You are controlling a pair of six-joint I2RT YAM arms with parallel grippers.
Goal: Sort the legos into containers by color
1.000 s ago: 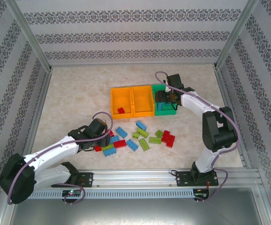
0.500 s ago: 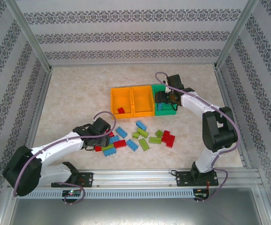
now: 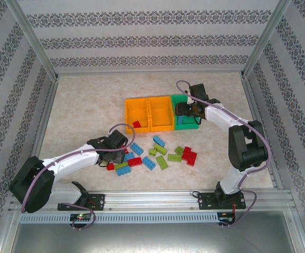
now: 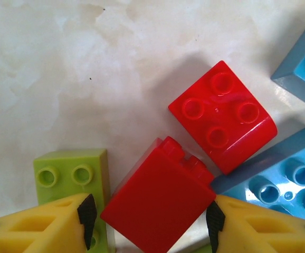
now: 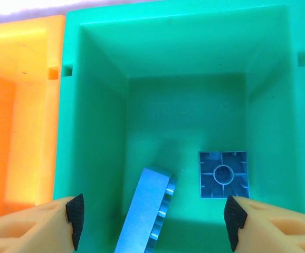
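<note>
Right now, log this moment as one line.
left gripper astride tipped red brick, grip unclear | right gripper open over green bin | two blue bricks inside

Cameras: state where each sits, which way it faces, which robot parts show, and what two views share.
Top external: above and behind the bases, facing down and forward over the table; both arms, left end effector, right end effector.
Left wrist: on the left wrist, facing down at a red lego; left fingers flank it.
Right wrist: on the right wrist, facing down into the green bin; right fingers show.
Shared: the green bin, in top external and right wrist.
</note>
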